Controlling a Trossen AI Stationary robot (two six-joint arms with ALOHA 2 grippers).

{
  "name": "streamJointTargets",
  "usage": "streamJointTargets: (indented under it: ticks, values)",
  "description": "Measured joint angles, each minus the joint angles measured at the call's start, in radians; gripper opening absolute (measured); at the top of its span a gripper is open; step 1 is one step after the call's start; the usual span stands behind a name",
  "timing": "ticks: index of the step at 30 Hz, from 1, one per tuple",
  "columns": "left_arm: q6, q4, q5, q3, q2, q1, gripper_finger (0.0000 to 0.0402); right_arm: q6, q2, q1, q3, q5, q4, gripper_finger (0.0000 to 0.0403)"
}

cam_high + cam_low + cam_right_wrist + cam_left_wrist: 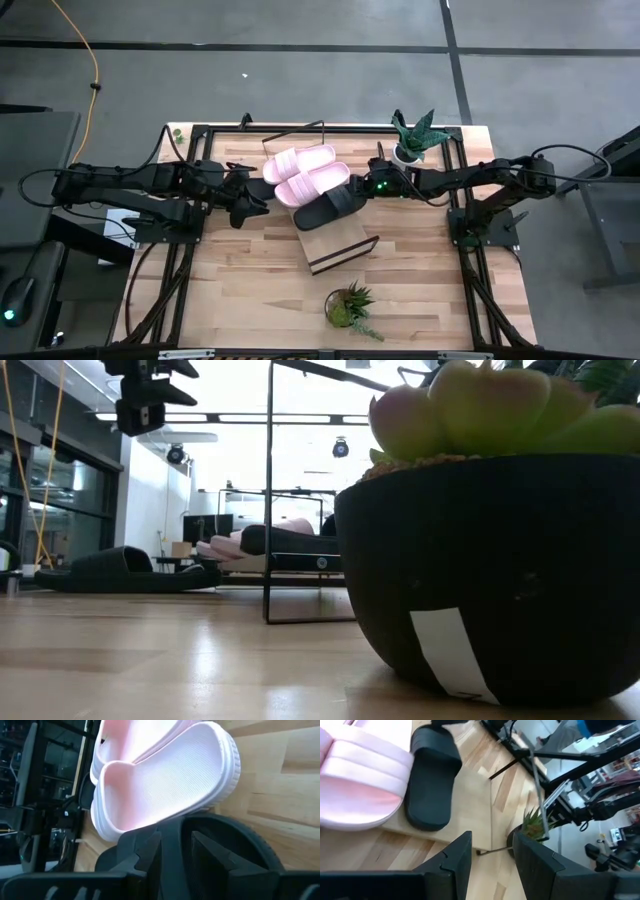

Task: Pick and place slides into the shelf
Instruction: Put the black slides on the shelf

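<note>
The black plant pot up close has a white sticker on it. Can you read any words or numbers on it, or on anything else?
No readable text anywhere.
White sticker on the black pot: small dark mark at its lower end, too small to read.
Pale pink slides and black slide on the shelf: no brand or letters visible.
Room behind the table: nothing legible.

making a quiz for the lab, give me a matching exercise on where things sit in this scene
Things:
1. pink slides
2. black slide
3. spiky plant in white pot
4. plant in dark pot

Places:
A. near table edge, below the shelf in the high view
B. far right corner of table
C. on shelf, at the right end effector
D. on shelf, far end

Pairs: 1-D, 2-C, 3-B, 4-A
</note>
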Motion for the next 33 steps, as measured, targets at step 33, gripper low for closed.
streamJointTargets:
  ticks: [33]
  values:
    - [0.054,-0.580,-0.006,0.197,-0.008,0.466,0.0133,-0.274,-0.241,0.075,0.000,0.058,-0.055,0.0096]
